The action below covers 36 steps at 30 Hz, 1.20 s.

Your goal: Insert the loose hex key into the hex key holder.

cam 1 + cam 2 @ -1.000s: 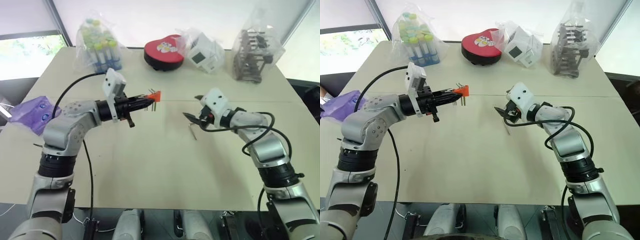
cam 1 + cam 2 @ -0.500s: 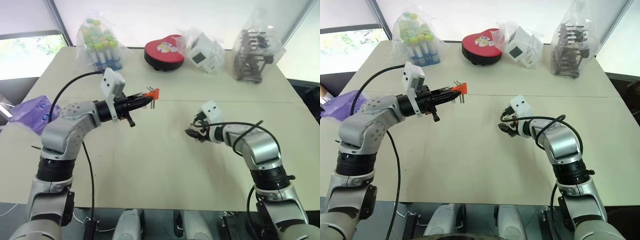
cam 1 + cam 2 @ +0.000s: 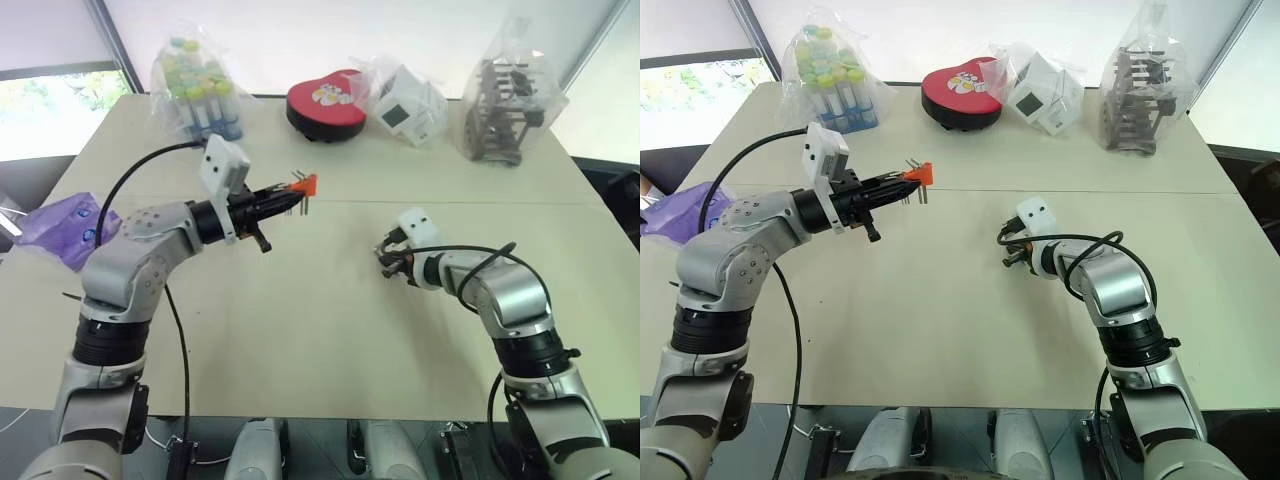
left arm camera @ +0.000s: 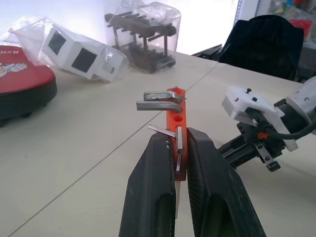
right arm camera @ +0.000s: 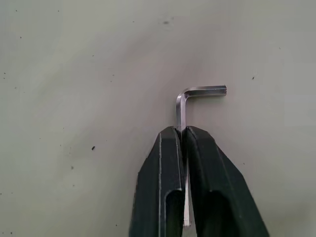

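Observation:
The hex key holder (image 4: 176, 109) is a small orange-red block with several metal keys sticking out. My left gripper (image 4: 176, 137) is shut on it and holds it level above the table's left middle (image 3: 306, 185). The loose hex key (image 5: 183, 97) is a thin grey L-shaped rod lying on the table (image 5: 74, 74). My right gripper (image 5: 181, 132) is shut on its long shank, with the bent end showing past the fingertips. In the eye views the right gripper (image 3: 386, 262) is down at the table surface, right of centre.
Along the far edge stand a bag of capped tubes (image 3: 197, 90), a red heart-shaped box (image 3: 325, 105), a bagged white box (image 3: 410, 105) and a bagged dark rack (image 3: 505, 110). A purple bag (image 3: 60, 225) lies at the left edge.
My right gripper has tilted down to the table and closed from open onto the loose hex key. The left gripper with the holder has stayed in place.

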Available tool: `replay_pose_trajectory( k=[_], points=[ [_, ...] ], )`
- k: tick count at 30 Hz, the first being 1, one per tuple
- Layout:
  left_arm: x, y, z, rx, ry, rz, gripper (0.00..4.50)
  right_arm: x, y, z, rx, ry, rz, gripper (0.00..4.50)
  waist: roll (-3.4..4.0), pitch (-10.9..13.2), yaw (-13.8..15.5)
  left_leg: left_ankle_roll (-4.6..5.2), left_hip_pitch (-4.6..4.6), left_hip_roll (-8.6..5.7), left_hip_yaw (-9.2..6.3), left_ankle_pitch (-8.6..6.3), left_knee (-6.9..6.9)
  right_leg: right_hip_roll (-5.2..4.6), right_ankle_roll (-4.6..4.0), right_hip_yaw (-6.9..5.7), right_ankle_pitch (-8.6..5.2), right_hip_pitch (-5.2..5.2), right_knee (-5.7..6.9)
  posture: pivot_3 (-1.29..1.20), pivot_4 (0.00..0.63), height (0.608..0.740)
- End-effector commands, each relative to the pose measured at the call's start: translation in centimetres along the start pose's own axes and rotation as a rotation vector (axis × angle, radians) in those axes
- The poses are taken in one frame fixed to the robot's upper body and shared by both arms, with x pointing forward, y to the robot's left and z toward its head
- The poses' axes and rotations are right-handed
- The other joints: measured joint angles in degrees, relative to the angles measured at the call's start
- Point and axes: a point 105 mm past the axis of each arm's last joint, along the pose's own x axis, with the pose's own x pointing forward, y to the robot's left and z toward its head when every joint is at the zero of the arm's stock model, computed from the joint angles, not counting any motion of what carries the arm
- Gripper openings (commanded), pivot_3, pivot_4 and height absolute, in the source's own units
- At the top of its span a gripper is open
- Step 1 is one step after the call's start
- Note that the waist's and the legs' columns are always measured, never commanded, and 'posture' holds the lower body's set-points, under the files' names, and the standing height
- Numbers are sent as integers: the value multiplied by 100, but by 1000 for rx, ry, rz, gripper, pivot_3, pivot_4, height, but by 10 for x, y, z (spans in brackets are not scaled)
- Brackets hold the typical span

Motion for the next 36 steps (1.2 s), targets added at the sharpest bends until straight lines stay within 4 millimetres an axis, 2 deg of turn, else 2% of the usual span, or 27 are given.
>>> replay_pose_trajectory(
  k=[1, 3, 4, 7, 10, 12, 13, 17, 19, 22, 29, 36],
  points=[
    [-5, -2, 13, 30, -41, 2, 0, -1, 5, 19, -17, -90, 20, 44, 0, 0, -2, 0, 0, 0, 0, 0, 0, 0, 0, 0, 0, 0, 0, 0, 150, 740],
    [-5, -3, 13, 24, -41, -2, 0, -6, 8, 41, -52, -234, 26, 44, 0, 0, -5, 0, 0, 1, 0, 0, 0, 1, 0, 0, 0, -1, 0, 0, 150, 740],
    [-4, -3, 12, 21, -41, -5, 0, -12, 9, 59, -87, -358, 13, 44, 0, 0, -9, 0, 0, 1, -1, 0, -1, 2, 0, 0, 0, -1, 0, 0, 150, 740],
    [-2, -4, 9, 12, -37, -15, 0, -42, 6, 113, -132, -747, -85, 44, 0, 0, -1, 0, -1, 1, 0, 0, -4, 4, 1, 1, 0, -4, 0, 0, 150, 740],
    [1, -5, 9, 8, -38, -23, 0, -69, 8, 140, -129, -1000, -112, 44, 0, 0, 10, 0, -3, 2, 0, 0, -4, 4, 1, 1, 0, -5, -1, 0, 150, 740],
    [4, -5, 10, 2, -46, -32, 0, -96, 11, 161, -20, -1213, -79, 44, 0, 0, 12, -1, -5, 1, -1, 0, -4, 3, 1, 1, 0, -4, -3, 0, 150, 740],
    [5, -4, 11, 0, -50, -34, 0, -103, 14, 166, 26, -1262, -50, 44, 0, 0, 8, -1, -4, 2, -1, 0, -4, 3, 1, 2, 0, -4, -2, 0, 150, 740],
    [10, -3, 13, 0, -62, -47, 0, -109, 28, 172, 204, -1339, 123, 44, 1, 0, 1, -2, -2, 4, -3, 1, -4, 4, 1, 2, 0, -4, 4, 0, 150, 740],
    [12, -2, 15, 0, -68, -53, 0, -108, 35, 173, 231, -1349, 164, 44, 1, 0, 0, -2, -2, 4, -3, 1, -4, 3, 1, 2, 0, -4, 4, 0, 150, 740],
    [21, -2, 22, 10, -91, -68, 0, -100, 55, 174, 285, -1369, 221, 44, 2, 1, 1, -2, -2, 3, -2, 1, -4, 3, 0, 2, 1, -4, 4, 0, 150, 740],
    [26, 0, 27, 22, -100, -82, 0, -83, 75, 170, 268, -1368, 198, 44, 3, 1, -14, -1, -2, 3, -1, 1, -6, 4, 0, 4, 0, -5, 2, 0, 150, 740],
    [25, 0, 28, 25, -97, -89, 0, -71, 77, 165, 220, -1363, 147, 44, 3, 1, -11, -1, -2, 3, -2, 1, -6, 4, 0, 3, 0, -5, 2, 0, 150, 740]
  ],
)
